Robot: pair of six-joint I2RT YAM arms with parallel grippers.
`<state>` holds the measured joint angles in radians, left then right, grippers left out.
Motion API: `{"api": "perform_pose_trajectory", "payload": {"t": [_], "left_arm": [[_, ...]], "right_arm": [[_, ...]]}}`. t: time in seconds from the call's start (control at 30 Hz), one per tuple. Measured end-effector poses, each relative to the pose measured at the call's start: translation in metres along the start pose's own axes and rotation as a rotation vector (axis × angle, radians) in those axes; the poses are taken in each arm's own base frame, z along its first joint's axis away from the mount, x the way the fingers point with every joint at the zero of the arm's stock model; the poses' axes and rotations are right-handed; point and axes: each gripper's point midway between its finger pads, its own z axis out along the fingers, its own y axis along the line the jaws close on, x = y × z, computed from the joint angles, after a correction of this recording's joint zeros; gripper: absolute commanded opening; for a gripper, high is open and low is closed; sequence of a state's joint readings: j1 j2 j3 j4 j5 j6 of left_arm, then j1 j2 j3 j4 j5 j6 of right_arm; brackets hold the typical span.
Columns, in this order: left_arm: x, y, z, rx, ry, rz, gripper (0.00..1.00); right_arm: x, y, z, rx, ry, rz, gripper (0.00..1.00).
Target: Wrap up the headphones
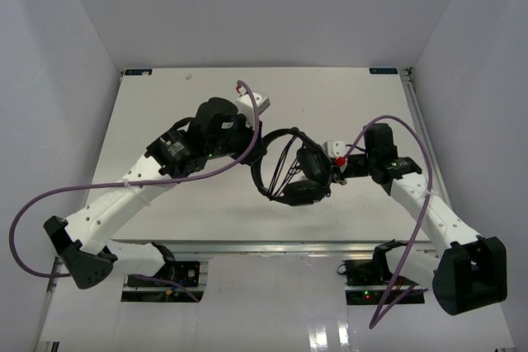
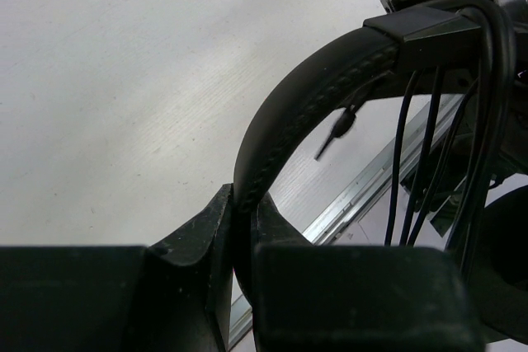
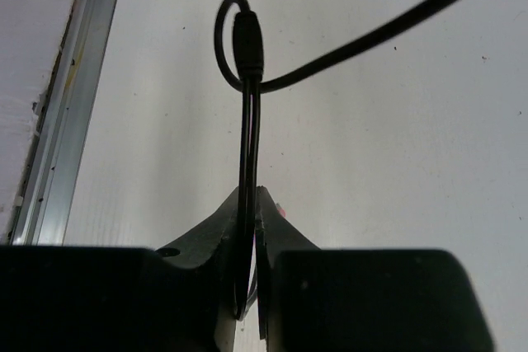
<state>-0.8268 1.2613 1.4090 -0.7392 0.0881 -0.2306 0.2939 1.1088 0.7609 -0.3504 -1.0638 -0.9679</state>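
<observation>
Headphones point(image 1: 301, 179): clamped at headband point(image 2: 305, 96) by left claw point(image 2: 243, 212) as anchor; doubled cord point(image 3: 247, 121) pinched tight in right claw point(image 3: 250, 204), likely for winding around.

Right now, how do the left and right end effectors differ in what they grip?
The left end effector is shut on the thick stitched headband; the right end effector is shut on the thin cord, doubled over. The left one sits left of the headphones, the right one on their right. Both are shut.

Pretty clearly a robotics lab cell: white table point(image 1: 165, 109) boxed in by plain white walls point(image 1: 58, 55), left arm point(image 1: 115, 204) and right arm point(image 1: 433, 216) bolted at its near edge.
</observation>
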Motion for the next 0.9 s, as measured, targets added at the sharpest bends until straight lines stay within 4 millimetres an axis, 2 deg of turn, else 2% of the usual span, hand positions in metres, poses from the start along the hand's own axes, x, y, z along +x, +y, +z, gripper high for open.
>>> {"api": "perform_pose_trajectory", "payload": {"t": [0.23,0.33,0.47,0.63,0.9], "left_arm": [[-0.014,0.007,-0.016,-0.059,-0.104,-0.082,0.0],[-0.025,0.01,-0.024,-0.085,-0.164,-0.14,0.0],[-0.036,0.013,-0.025,-0.113,-0.218,-0.22,0.0],[-0.035,0.021,-0.008,-0.172,-0.213,-0.333,0.0],[-0.023,0.042,0.033,-0.31,-0.162,-0.466,0.0]], "right_arm": [[0.0,0.019,-0.008,0.031,0.007,-0.023,0.08],[-0.005,0.033,-0.016,0.046,0.022,-0.062,0.08],[-0.009,0.043,-0.026,0.058,0.054,-0.132,0.08],[-0.007,0.053,-0.038,0.055,0.142,-0.17,0.08],[-0.032,0.043,-0.059,0.109,0.269,-0.34,0.08]]}}
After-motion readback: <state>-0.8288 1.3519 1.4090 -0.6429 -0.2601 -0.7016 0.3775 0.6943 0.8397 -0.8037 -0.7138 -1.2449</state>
